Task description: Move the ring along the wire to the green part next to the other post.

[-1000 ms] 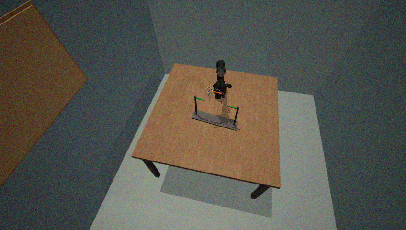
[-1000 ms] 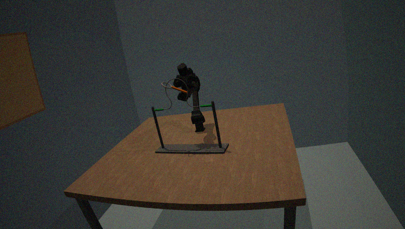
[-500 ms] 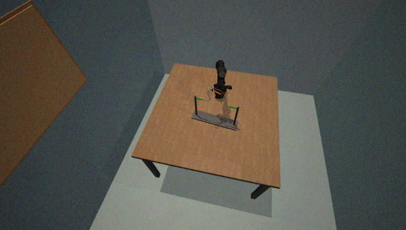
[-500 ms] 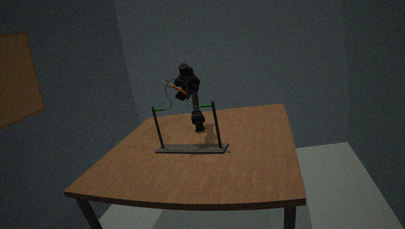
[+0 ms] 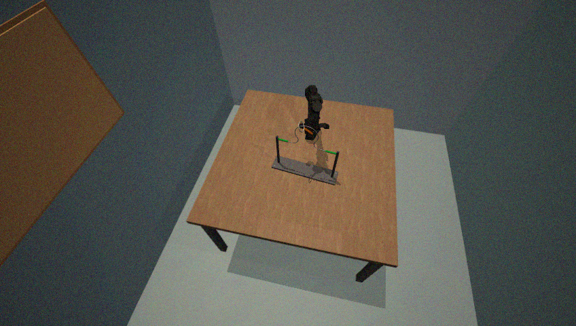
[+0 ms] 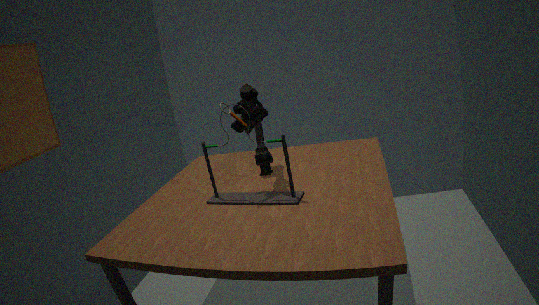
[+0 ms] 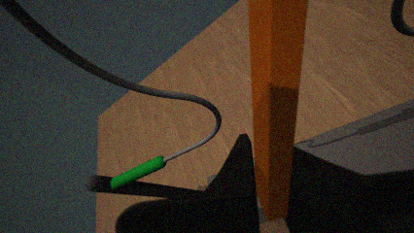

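Note:
My gripper (image 6: 245, 126) (image 7: 252, 140) is shut on the orange handle (image 5: 308, 131) (image 6: 238, 118) (image 7: 279, 63), which slopes up left to the ring in the exterior view. The ring (image 6: 220, 107) is at the upper left bend of the wire's high arch, and the grey wire (image 6: 227, 135) (image 7: 217, 121) appears to pass through it. Whether they touch is too small to tell. The left green part (image 5: 282, 140) (image 6: 211, 146) and right green part (image 5: 331, 152) (image 6: 274, 140) are both lower than the ring. The wrist view shows one green part (image 7: 138, 172); the ring's loop is not clearly visible there.
The left post (image 5: 277, 149) (image 6: 210, 171) and right post (image 5: 335, 164) (image 6: 288, 166) stand on a grey base on the wooden table (image 5: 282, 210) (image 6: 241, 241). The arm stands behind them. The arch's right side runs close to the gripper in the top and exterior views.

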`<state>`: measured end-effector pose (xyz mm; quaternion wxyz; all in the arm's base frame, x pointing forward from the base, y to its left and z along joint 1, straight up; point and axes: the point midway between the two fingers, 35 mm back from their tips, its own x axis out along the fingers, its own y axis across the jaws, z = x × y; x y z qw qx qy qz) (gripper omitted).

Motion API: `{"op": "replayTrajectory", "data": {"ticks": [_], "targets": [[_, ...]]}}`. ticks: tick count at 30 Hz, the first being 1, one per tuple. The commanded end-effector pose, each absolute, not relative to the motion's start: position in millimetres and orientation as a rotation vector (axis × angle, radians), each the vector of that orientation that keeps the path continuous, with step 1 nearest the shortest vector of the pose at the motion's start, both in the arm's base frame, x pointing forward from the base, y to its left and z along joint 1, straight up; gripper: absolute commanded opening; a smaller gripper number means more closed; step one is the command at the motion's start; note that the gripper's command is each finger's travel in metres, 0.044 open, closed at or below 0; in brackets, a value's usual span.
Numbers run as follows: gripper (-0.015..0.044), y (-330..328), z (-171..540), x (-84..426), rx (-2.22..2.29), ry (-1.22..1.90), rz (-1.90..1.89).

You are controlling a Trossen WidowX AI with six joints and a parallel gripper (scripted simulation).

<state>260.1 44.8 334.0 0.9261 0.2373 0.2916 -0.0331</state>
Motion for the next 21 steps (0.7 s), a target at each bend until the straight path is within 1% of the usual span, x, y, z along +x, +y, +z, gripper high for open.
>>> {"op": "replayTrajectory", "data": {"ticks": [1, 21], "targets": [[-0.015, 42, 335, 260, 0.439, 0.594, -0.085], [-0.015, 27, 330, 258, 0.173, 0.596, -0.176]]}}
